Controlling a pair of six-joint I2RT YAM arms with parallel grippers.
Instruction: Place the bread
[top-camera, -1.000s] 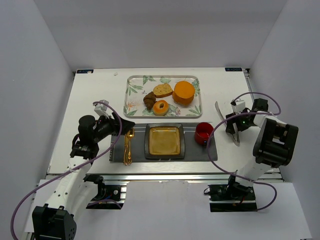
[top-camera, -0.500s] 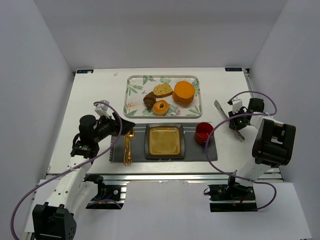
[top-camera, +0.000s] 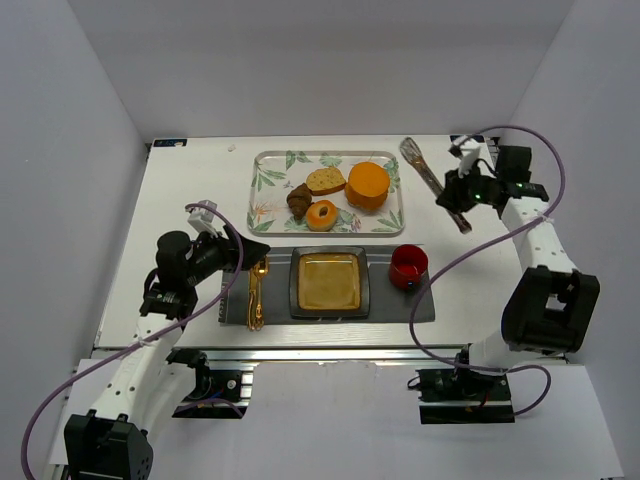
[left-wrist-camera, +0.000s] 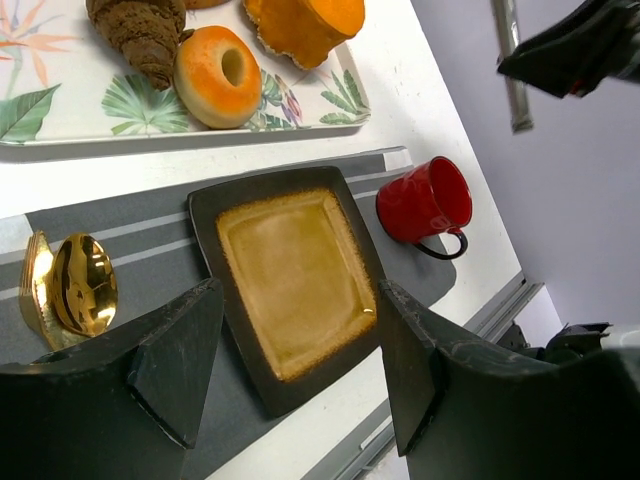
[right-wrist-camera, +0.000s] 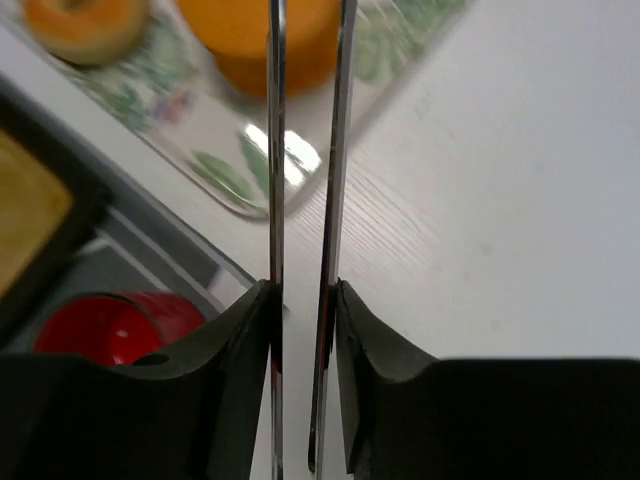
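Right claw (top-camera: 462, 192) pinches a pair of long silvery metal tongs (top-camera: 424, 170), their arms squeezed almost parallel between its pads. It sits over the far right of the white surface (top-camera: 200, 185), just right of the tray. Left claw (left-wrist-camera: 298, 340) is spread and empty, over the near left, by the dark square plate with amber centre (top-camera: 329, 281).

The small round doughnut-shaped bread, golden-orange with a pale rim (top-camera: 321, 214), sits at the near edge of the white leaf-print tray (top-camera: 266, 190). A dark brown croissant (top-camera: 298, 200) is just to its left, maybe touching. An orange round bun (top-camera: 367, 185) is far-right of it.

My read of the step: carry the tongs to the bread.
- Ease the pinch so the tips spread wider than the ring.
- Come down tips first, one tip on each side of the outer rim.
- Approach from the near/right so the left tip doesn't snag the croissant.
- Squeeze lightly; it looks soft.
- Lift straight up to clear the tray lip before moving sideways. The plate is the likely target.

Orientation: the bread lies flat, hole facing up. It's round, so it has no real long axis or heading, and any diameter clear of its neighbours works.
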